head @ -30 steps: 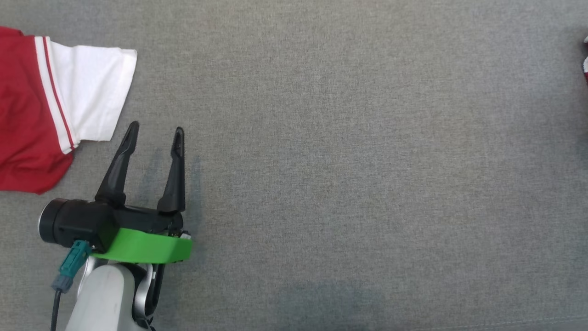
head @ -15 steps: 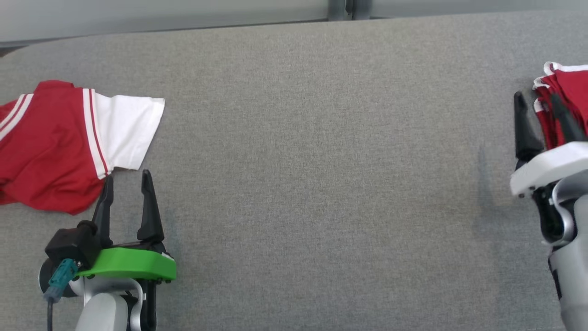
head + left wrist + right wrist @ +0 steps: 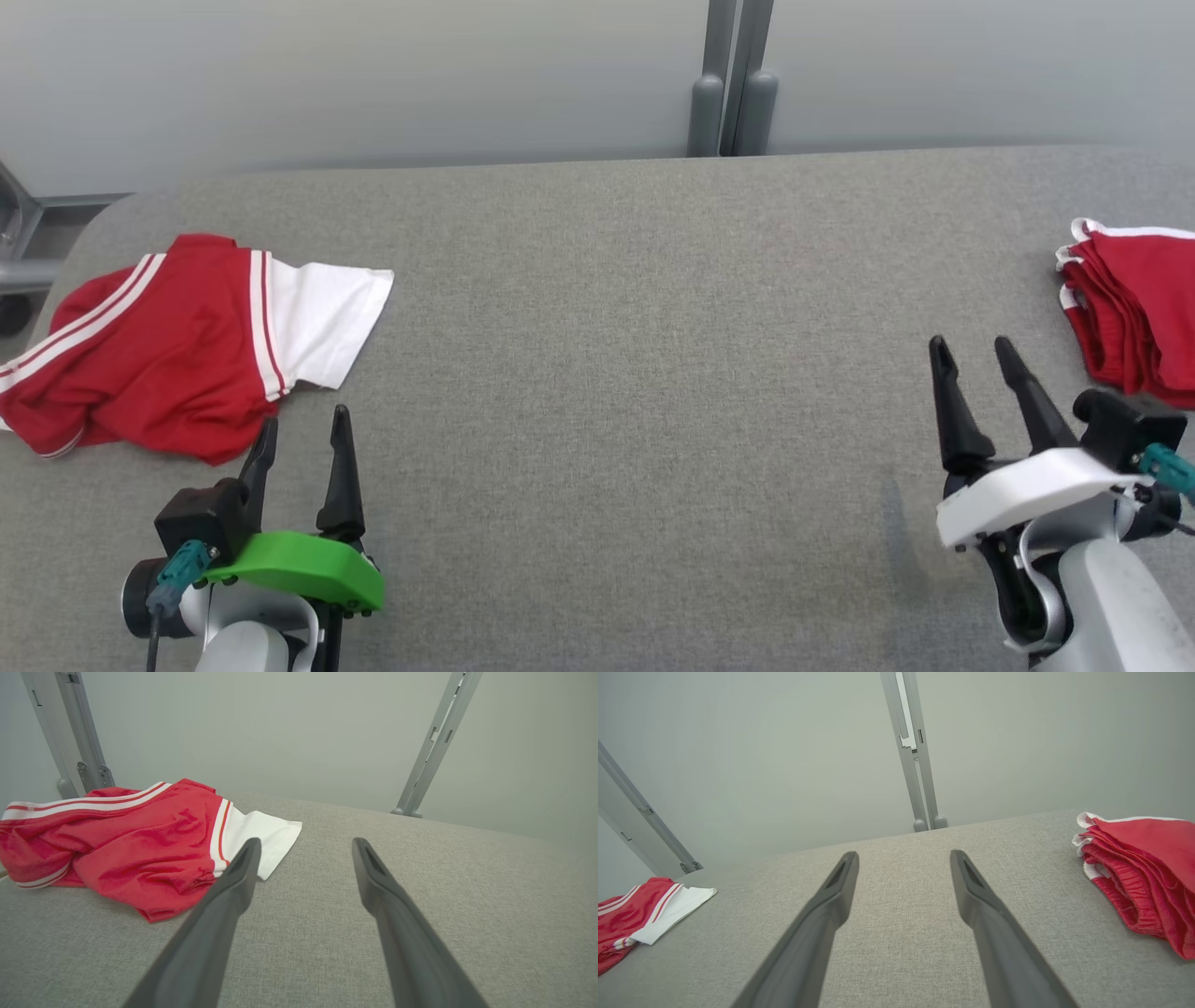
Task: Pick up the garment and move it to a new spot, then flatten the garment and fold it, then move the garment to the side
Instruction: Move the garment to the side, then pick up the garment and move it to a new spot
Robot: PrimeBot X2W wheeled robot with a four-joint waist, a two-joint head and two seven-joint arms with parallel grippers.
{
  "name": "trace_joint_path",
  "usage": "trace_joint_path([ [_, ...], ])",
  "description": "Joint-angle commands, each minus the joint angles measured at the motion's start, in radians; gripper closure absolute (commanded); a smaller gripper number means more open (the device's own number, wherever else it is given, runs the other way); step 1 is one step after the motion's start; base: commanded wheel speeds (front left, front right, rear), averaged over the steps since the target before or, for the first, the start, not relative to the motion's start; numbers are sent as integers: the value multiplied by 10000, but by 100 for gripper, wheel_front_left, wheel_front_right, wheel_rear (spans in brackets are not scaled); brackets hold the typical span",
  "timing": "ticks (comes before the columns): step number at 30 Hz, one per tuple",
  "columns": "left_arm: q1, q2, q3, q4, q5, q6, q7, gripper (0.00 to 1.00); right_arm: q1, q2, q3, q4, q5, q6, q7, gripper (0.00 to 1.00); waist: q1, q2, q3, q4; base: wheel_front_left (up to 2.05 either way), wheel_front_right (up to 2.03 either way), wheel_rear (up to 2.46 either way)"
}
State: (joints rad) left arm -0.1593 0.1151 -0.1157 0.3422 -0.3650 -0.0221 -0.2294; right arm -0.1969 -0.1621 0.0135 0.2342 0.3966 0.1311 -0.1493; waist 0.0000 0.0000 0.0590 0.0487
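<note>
A grey fabric-covered table [image 3: 597, 392] runs across to a pale grey wall [image 3: 373, 75], with a twin metal upright [image 3: 730, 89] standing behind the far edge. Half a second ago the head view held mostly table and just a strip of that wall. The whole picture has since shifted downward, so the camera has tilted up. Back then the right gripper [image 3: 970, 343] sat at the right edge with its fingers overlapping the pile of folded red garments [image 3: 1134, 308]. It now stands apart from the pile, just to the pile's left and nearer the robot.

There are two grippers, one loose garment and one folded pile; the number of pieces in the pile cannot be told.

The red garment [image 3: 168, 364], with a white sleeve and white stripes, lies crumpled on the table's left end. The left gripper [image 3: 305, 418] has its jaws spread with nothing between them. Its left fingertip is just beside the garment's near hem, and the white sleeve lies just beyond the tips. The right gripper's jaws are likewise apart and empty, well away from the loose garment.
</note>
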Motion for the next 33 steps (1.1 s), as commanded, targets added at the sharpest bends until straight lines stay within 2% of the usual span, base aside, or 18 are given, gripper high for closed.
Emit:
trace_joint_path([
  [1,30,66,3,152,96,-28,-106,0,374,160,69,-9,-133,-7,-150,0,0,0,-458,117,0,0,0],
  [7,277,201,96,371,155,-1,-258,0,929,545,-16,202,-369,-7,-241,0,0,0,-736,105,0,0,0],
  [16,612,435,27,290,89,-402,-322,0,1151,924,-222,580,-1214,-4,-237,0,0,0,-808,127,0,0,0],
  [33,651,371,-47,166,60,-474,-353,0,1249,1087,-331,522,-1435,-4,-133,0,0,0,-716,229,0,0,0],
])
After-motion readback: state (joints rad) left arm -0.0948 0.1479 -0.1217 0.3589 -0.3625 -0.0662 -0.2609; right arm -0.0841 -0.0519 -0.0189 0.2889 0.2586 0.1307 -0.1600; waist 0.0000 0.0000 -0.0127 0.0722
